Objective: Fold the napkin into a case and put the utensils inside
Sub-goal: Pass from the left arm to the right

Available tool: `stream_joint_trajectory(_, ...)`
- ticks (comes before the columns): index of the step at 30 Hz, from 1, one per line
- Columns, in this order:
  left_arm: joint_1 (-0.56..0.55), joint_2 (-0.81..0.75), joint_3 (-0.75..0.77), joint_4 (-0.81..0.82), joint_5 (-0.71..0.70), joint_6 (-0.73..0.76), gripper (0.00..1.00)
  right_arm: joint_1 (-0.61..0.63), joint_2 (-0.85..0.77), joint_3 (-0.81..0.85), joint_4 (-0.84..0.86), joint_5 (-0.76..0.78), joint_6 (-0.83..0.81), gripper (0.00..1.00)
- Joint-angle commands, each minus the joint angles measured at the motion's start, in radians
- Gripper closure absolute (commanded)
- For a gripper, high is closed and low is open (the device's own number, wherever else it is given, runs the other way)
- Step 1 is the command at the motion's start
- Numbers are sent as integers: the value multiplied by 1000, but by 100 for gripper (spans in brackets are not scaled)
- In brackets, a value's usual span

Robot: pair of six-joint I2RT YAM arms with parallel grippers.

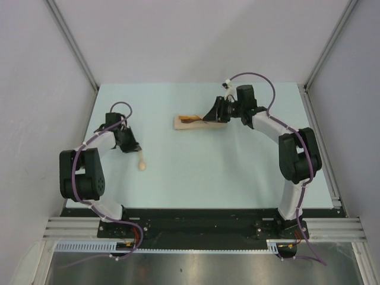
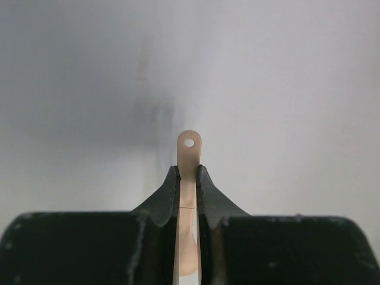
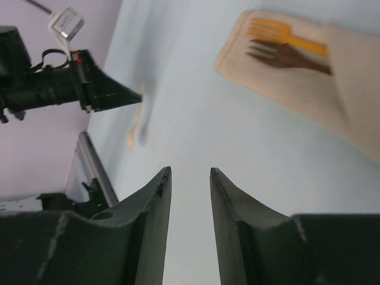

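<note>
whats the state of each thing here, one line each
case: folded, lying flat, two forks in it
orange fork: handle tucked in the case, tines sticking out
brown fork: handle tucked in the case, tines sticking out
spoon: clamped by its handle, not in the case
left gripper: shut on the spoon
right gripper: open, empty

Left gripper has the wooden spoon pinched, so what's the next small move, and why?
Probably carry the wooden spoon across toward the case: the left gripper is shut on its handle, and the case, away to its right, already shows two forks tucked in.
</note>
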Motion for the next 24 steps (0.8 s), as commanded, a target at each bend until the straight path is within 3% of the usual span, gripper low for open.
stream_joint_trajectory(1,-147,-83,-10,136,182,-129,100,67,29,-73,253,-160,173,62)
stream_joint_trajectory(6,-286,-95,10,229,237,-177,100,154,96,-98,448,-163,395,59)
stream_joint_trajectory(9,-386,-108,16,271,205,-185,100,174,130,-84,469,-157,439,60)
stream_joint_trajectory(16,-513,-108,27,299,125,-182,100,200,135,-95,380,-117,387,64)
stream_joint_trajectory(24,-541,-115,39,289,119,-167,100,196,131,-97,298,-75,330,65)
